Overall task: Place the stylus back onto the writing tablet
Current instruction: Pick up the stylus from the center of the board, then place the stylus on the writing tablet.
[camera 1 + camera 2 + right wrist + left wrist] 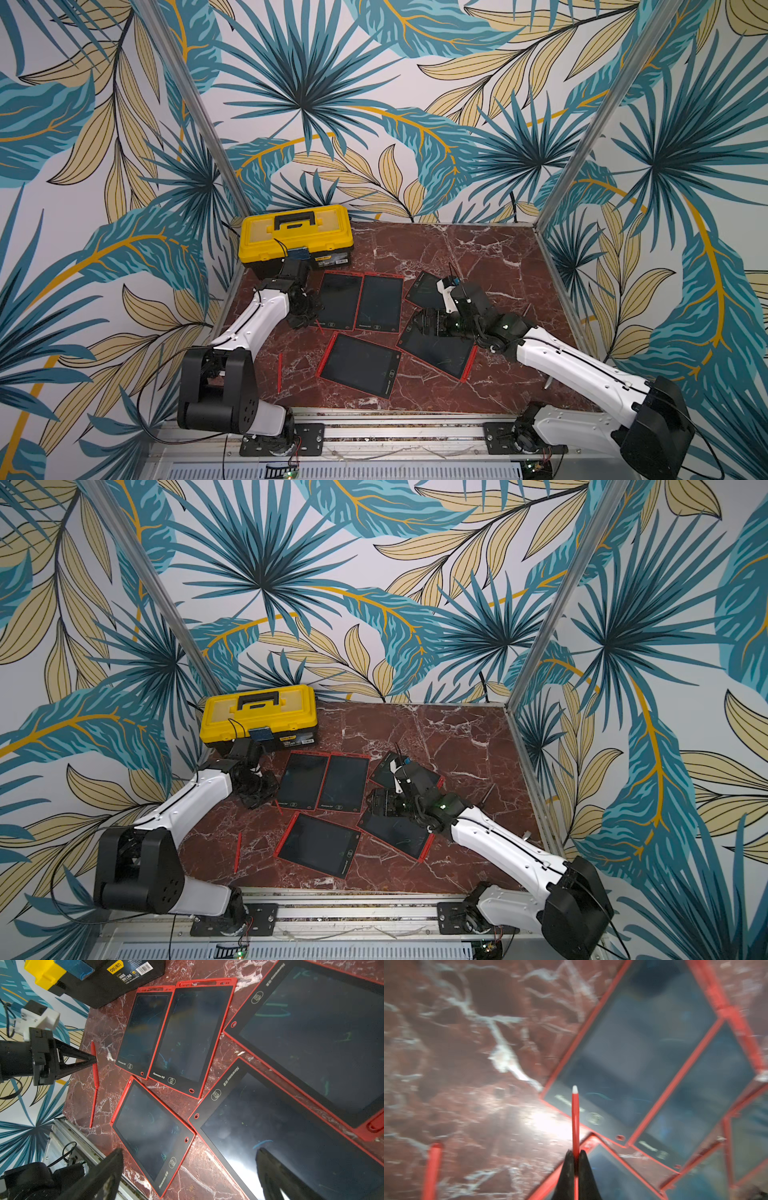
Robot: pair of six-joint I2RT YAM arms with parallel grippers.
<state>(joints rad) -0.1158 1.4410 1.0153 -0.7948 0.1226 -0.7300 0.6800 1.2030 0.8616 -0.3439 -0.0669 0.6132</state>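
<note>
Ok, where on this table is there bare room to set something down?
The widest bare stretch of the table is at the back, between the yellow toolbox and the right wall. A smaller patch lies front left, beside the loose stylus. The middle is crowded: five tablets lie close together.

Clamps a red stylus (575, 1118) between the black fingertips (568, 1169) of the left gripper (575, 1160) at the lower middle of the frame; points its white tip up the frame, over the near corner of a red-framed writing tablet (633, 1053); hard to tell whether tip and screen touch; shows a second tablet (699, 1095) edge to edge with it, toward the right of the frame; catches a third tablet (610, 1178) and a fourth tablet (749, 1145) at the lower right, blurred; shows a second red stylus (432, 1169) lying on the red marble table (467, 1053) at the lower left; glares white just left of the held stylus.
</note>
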